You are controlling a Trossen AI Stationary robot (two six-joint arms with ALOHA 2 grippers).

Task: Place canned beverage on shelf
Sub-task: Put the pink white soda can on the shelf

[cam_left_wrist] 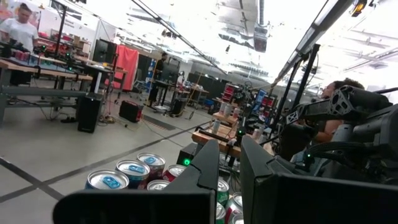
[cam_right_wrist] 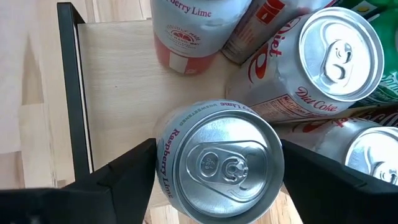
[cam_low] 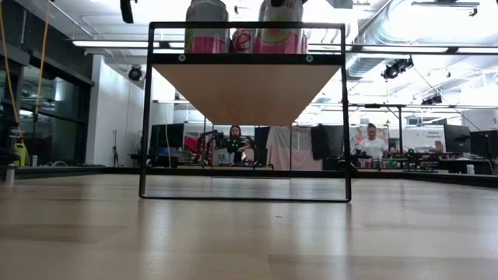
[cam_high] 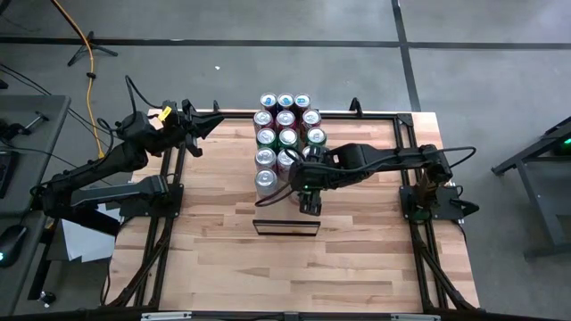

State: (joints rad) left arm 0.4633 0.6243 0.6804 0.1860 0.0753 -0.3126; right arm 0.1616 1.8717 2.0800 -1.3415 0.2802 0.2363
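Observation:
The shelf [cam_right_wrist: 118, 93] is a pale wood panel with a thin dark frame [cam_high: 285, 227] at its near end, and it stands raised on the table. Several cans [cam_high: 285, 120] stand on it in rows. At the near end of the rows stands a silver Raspberry Lime canned beverage [cam_right_wrist: 217, 162], its top up, and my right gripper [cam_right_wrist: 217, 152] is shut on it. In the low view this can [cam_low: 280, 27] stands on the shelf top. My left gripper [cam_high: 210, 125] hangs shut above the table's far left corner, touching nothing. My right gripper holds the can between its two fingers, one on each side of the can's wall [cam_right_wrist: 163, 165], just under the top rim. The fingers [cam_right_wrist: 124, 177] come from above, slanting down. The can stands upright with its base on the shelf panel.
A Diet Coke can [cam_right_wrist: 323, 62] and another Raspberry Lime can [cam_right_wrist: 186, 31] stand close beside the held one. Bare shelf panel lies between the held can and the frame [cam_right_wrist: 68, 81]. Bare tabletop [cam_high: 268, 267] lies near the front edge. People stand in the room beyond the table.

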